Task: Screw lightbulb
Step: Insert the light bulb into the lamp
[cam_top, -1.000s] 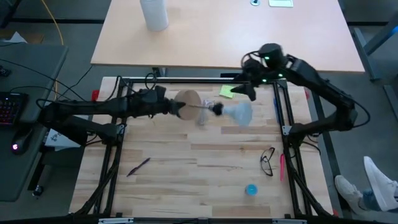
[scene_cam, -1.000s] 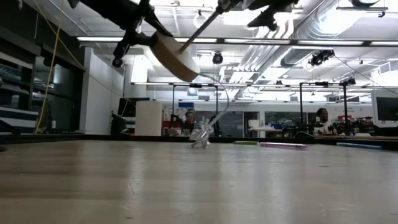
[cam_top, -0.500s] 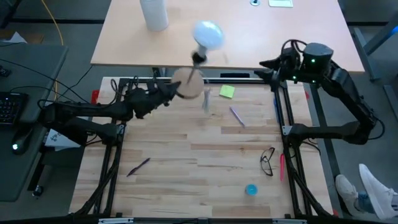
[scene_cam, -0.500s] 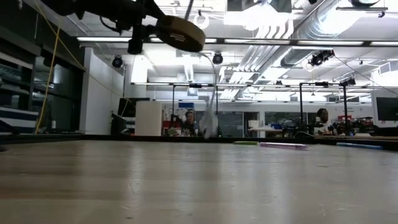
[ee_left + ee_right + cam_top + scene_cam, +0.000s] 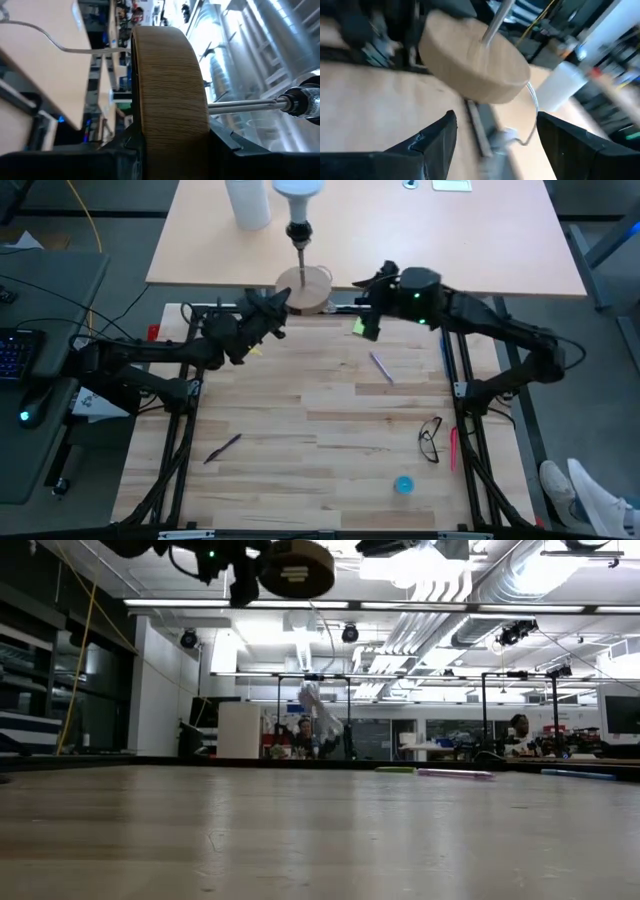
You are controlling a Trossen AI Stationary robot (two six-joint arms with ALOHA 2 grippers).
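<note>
The white lightbulb sits in the black socket at the end of a metal post on a round wooden disc. My left gripper is shut on the disc and holds the lamp in the air above the table's far edge. It also shows in the low view. My right gripper is open and empty. It is to the right of the disc and points at it without touching. A thin cord hangs from the disc. My left gripper pinches the wooden disc near its rim, one finger on each flat face. The fingers come from the table's left. The disc is lifted clear and held nearly level, and the post points toward the far side and upward.
A tall white cylinder stands on the far table. On the wooden table lie a yellow note, a purple pen, glasses, a blue cap and a dark pen.
My left gripper has lifted and turned the lamp. Its post pointed toward the table's right edge and now points toward the far side, with the bulb beyond the far edge. My right gripper drew back to the right, then came back toward the disc.
</note>
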